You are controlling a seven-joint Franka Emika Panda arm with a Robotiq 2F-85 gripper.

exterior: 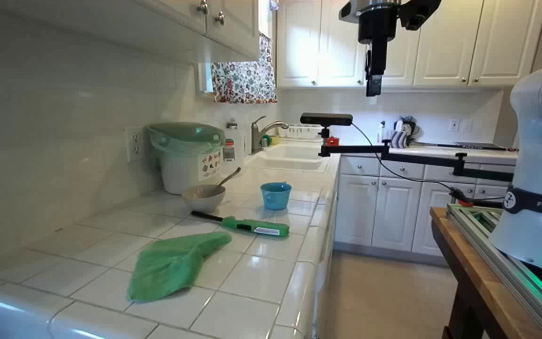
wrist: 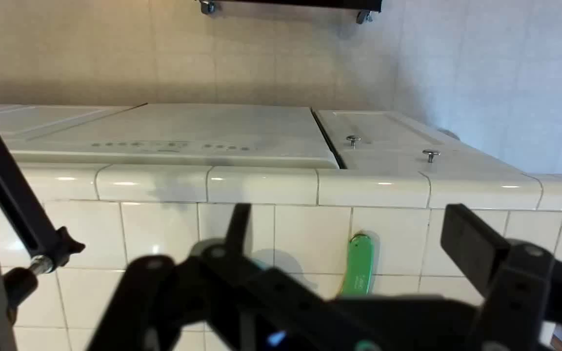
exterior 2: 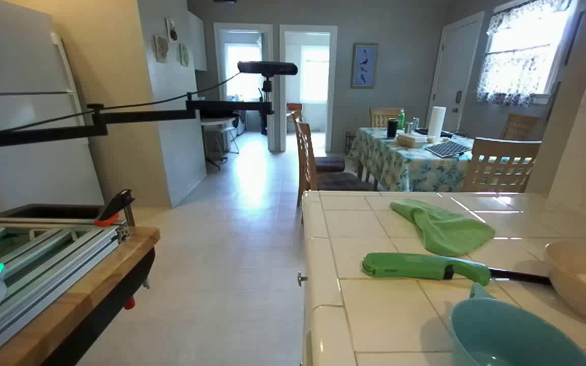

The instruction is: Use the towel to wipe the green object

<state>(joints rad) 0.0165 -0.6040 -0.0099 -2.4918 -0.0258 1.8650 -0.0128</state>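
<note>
A green towel (exterior: 172,266) lies crumpled on the white tiled counter near its front end; in an exterior view it is farther off (exterior 2: 445,229). The green object, a long-necked lighter (exterior: 257,226) with a black tip, lies flat beside the towel, apart from it, and shows in an exterior view (exterior 2: 415,266). My gripper (exterior: 373,89) hangs high above the counter, pointing down. In the wrist view my gripper (wrist: 352,229) is open and empty, with the lighter's handle end (wrist: 359,263) far below between the fingers. The towel is hidden in the wrist view.
A blue cup (exterior: 275,197) and a bowl (exterior: 201,199) with a utensil stand close to the lighter. A lidded bin (exterior: 184,165) stands by the wall. A black camera arm (exterior: 421,157) reaches out between the robot base and counter. Cabinets hang above.
</note>
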